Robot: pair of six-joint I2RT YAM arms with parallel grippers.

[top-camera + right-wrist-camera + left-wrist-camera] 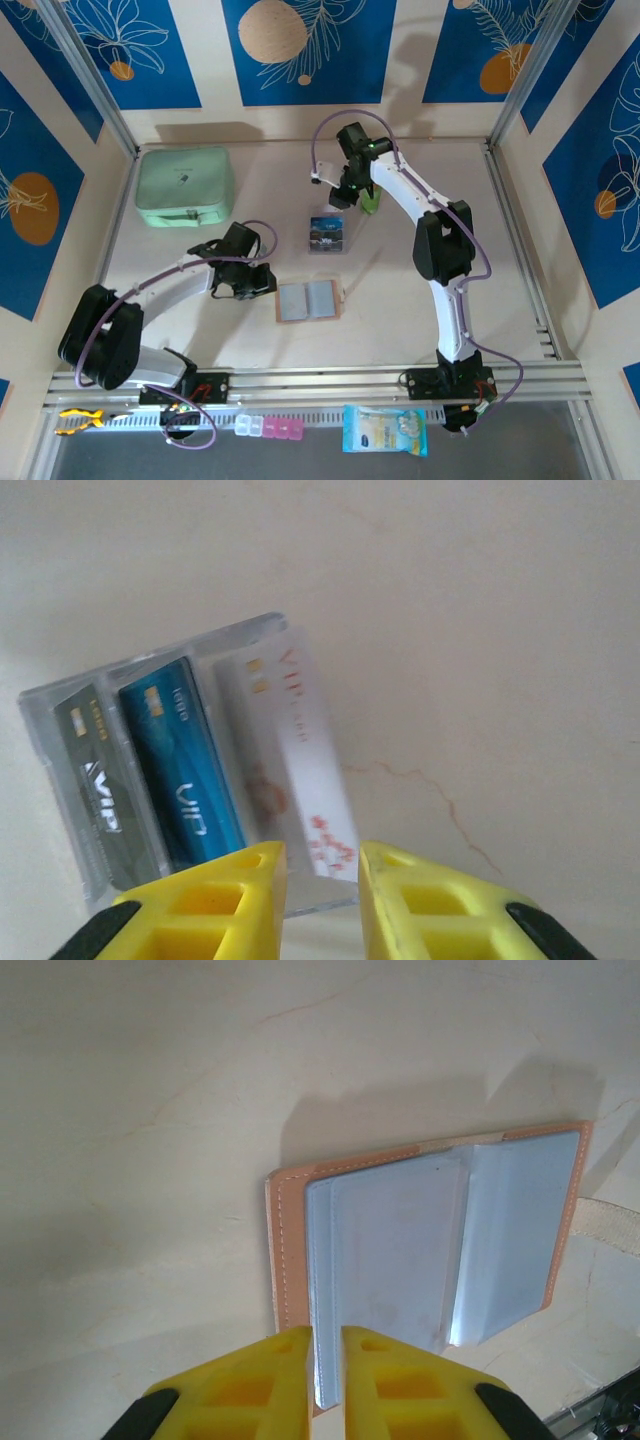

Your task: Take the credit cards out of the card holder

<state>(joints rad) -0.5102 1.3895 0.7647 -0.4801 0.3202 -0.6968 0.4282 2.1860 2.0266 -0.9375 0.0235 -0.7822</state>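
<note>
Top: tan bifold leather-like card holder (308,300) is laid open mid-table, small printed plastic credit cards (326,240) in clear plastic box (312,222) just beyond.
Left wrist: left gripper (327,1332) is part open at holder's grey-blue panel edge (322,1290); steady hold advised.
Right wrist: right gripper (322,848) is parted, empty, over pale card (300,760); straight lift advised.
Pocket contents cannot be made out.

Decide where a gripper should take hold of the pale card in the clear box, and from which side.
Probably the pale card's near end, coming from above on the side away from the blue card. It lies tilted, its outer edge seemingly on the clear box's wall, so that edge stands free; the other sits close against the blue card.
</note>
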